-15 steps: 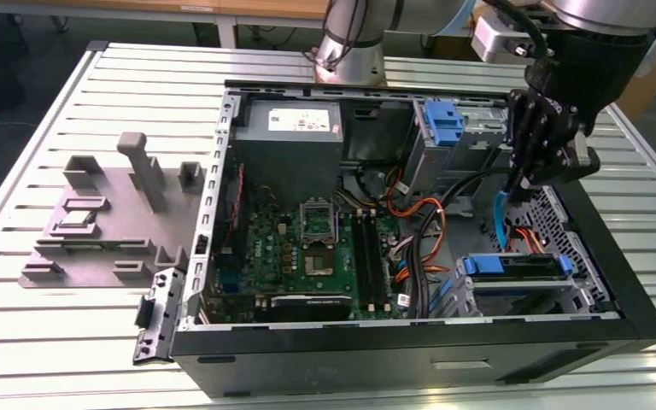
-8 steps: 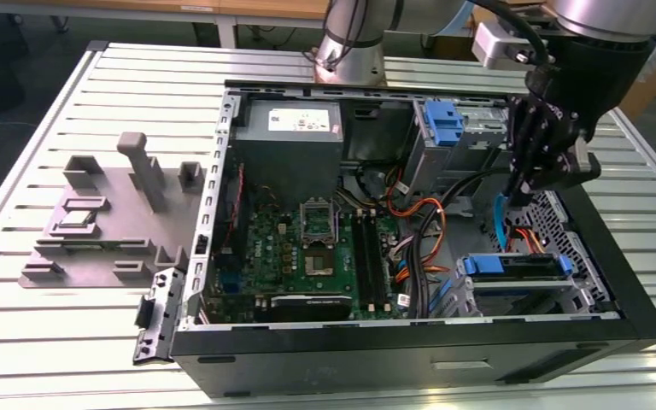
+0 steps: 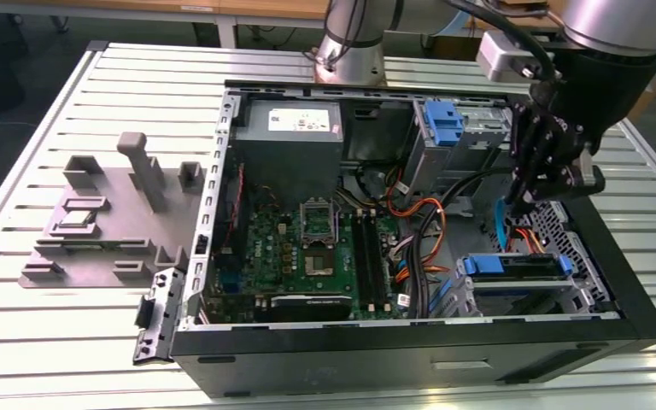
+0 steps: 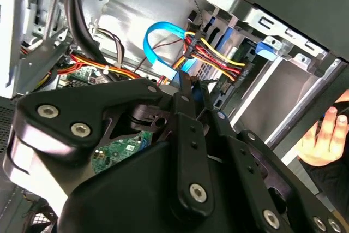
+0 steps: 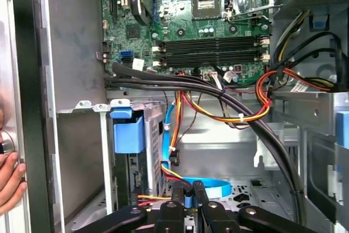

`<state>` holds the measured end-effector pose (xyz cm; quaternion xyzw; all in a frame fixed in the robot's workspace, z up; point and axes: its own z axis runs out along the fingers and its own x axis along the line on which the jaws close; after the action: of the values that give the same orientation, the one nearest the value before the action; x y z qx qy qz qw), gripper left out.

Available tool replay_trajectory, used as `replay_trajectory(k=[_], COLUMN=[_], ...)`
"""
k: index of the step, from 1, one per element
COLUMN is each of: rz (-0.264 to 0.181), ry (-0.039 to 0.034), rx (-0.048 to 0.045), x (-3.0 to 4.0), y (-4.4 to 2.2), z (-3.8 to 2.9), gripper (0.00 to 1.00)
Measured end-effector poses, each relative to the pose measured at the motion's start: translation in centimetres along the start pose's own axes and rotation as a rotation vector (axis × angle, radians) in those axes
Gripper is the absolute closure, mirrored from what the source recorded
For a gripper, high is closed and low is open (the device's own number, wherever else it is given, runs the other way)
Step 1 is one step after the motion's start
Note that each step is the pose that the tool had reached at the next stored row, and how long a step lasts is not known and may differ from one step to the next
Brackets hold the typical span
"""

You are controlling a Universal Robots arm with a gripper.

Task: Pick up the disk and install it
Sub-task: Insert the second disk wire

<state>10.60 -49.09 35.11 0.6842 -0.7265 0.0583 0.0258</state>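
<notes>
The disk (image 3: 519, 266) appears seated in the lower drive bay at the case's front corner, on the exterior view's right. Its blue carrier edge (image 5: 126, 133) shows at the bay mouth, and red-and-yellow power wires (image 4: 218, 58) run to its rear. My gripper (image 3: 522, 205) hangs inside the case just above that bay. In both wrist views my gripper (image 5: 188, 192) is shut on the end of a thin blue data cable (image 5: 215, 186), which loops up beside the bay. Most of the disk's body is hidden by the bay.
The open computer case (image 3: 601, 256) lies on a slatted table, with the motherboard (image 3: 305, 248) and power supply (image 3: 294, 128) inside. Black cable bundles (image 5: 218, 94) cross close to my gripper. A person's hand (image 4: 324, 135) shows beyond the case's outer wall. A grey fixture (image 3: 112, 213) stands on the exterior view's left.
</notes>
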Motion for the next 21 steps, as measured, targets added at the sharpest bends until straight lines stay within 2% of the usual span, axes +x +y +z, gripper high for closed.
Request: replay_trajectory(k=[5,9,16,21], rz=[0.000,-0.002,-0.002,-0.002], ry=[-0.0019,-0.0022,-0.0020,-0.0021], rx=[-0.0001,0.0006,0.0007,0.0009], x=[0.83,1.14,1.28,1.87], y=[-0.04,-0.05,-0.06,-0.09], z=[0.22,0.39,0.41,0.57], gripper=[0.80,0.80,0.80,0.80])
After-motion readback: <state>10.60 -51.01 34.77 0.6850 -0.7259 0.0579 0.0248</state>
